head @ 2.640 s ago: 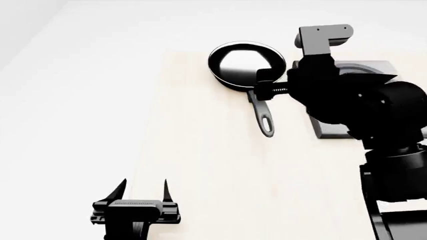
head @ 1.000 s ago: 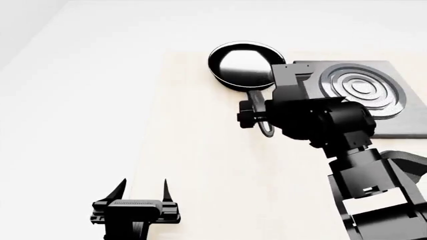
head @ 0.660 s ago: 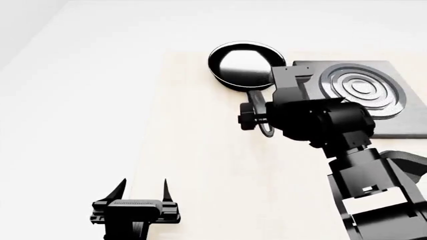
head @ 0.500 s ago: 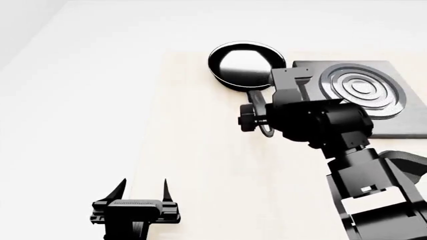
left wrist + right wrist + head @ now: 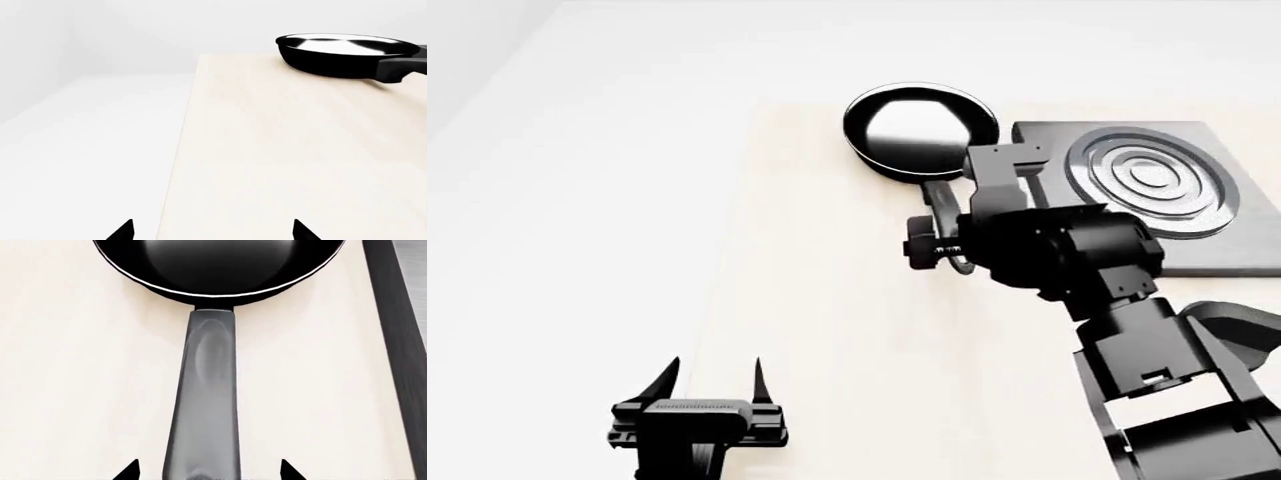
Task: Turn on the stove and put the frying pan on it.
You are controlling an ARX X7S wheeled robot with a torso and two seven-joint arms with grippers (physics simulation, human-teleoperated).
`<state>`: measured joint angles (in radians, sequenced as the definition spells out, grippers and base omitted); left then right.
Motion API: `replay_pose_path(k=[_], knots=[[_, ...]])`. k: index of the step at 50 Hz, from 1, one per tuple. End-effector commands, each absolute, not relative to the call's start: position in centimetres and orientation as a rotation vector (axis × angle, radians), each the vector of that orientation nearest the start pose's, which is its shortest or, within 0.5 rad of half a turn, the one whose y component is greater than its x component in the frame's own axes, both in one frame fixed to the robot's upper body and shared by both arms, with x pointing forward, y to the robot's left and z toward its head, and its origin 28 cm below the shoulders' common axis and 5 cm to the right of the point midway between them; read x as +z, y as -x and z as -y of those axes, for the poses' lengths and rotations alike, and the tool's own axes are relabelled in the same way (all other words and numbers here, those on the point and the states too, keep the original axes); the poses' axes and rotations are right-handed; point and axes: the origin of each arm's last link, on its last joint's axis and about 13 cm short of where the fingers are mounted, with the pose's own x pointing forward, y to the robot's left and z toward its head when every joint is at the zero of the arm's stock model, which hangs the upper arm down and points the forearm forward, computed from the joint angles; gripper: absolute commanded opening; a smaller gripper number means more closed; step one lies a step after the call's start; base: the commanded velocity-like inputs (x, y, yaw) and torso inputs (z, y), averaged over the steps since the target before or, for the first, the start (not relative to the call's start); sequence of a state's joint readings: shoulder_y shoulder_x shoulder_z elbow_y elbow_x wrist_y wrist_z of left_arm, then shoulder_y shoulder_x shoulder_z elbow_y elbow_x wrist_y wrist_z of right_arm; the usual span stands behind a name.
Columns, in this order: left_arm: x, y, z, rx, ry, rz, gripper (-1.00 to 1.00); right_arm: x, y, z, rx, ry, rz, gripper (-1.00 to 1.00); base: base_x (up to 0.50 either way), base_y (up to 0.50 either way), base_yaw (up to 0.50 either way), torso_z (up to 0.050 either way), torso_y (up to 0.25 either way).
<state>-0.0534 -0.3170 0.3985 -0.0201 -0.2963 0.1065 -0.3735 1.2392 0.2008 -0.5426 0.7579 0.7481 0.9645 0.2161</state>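
The frying pan (image 5: 914, 128) lies on the light wood table, left of the stove (image 5: 1154, 185), with its handle pointing toward me. My right gripper (image 5: 936, 244) hangs over the handle. In the right wrist view the gripper (image 5: 208, 471) is open, and the handle (image 5: 207, 400) runs between its two tips without touching them. The pan bowl (image 5: 220, 270) is ahead and the stove's edge (image 5: 400, 350) is alongside. The stove's knob does not show. My left gripper (image 5: 714, 385) is open and empty at the near left. The left wrist view shows the pan (image 5: 343, 52) far from that gripper (image 5: 212, 232).
The wooden tabletop (image 5: 827, 340) has its left edge (image 5: 741, 250) close to my left gripper, with white floor beyond. My right arm (image 5: 1134, 340) covers the stove's near left corner.
My right arm moved back toward me along the pan handle, uncovering most of the stove, then crept slightly further. The pan, stove and left arm have not moved.
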Motion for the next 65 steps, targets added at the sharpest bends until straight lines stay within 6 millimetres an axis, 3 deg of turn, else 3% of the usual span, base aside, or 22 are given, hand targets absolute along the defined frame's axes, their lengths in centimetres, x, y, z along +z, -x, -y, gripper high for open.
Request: replay_pose_path(k=[1, 19, 20, 65], knots=[[1.3, -20.7, -20.6, -0.001, -0.011, 0.021, 1.00, 18.5, -38.8, 9.8, 0.110, 0.041, -0.630, 1.00, 0.00, 0.00, 0.00, 0.000, 0.000], [1.3, -20.8, -20.6, 0.000, -0.011, 0.020, 1.00, 18.3, -38.3, 9.6, 0.112, 0.050, -0.635, 1.00, 0.00, 0.00, 0.00, 0.000, 0.000], [1.3, -20.8, -20.6, 0.000, -0.011, 0.020, 1.00, 18.3, -38.3, 9.6, 0.111, 0.049, -0.632, -1.00, 0.00, 0.00, 0.00, 0.000, 0.000], [1.3, -20.8, -20.5, 0.000, -0.017, 0.016, 1.00, 21.5, -36.2, 10.2, 0.078, 0.100, -0.394, -1.00, 0.00, 0.00, 0.00, 0.000, 0.000]])
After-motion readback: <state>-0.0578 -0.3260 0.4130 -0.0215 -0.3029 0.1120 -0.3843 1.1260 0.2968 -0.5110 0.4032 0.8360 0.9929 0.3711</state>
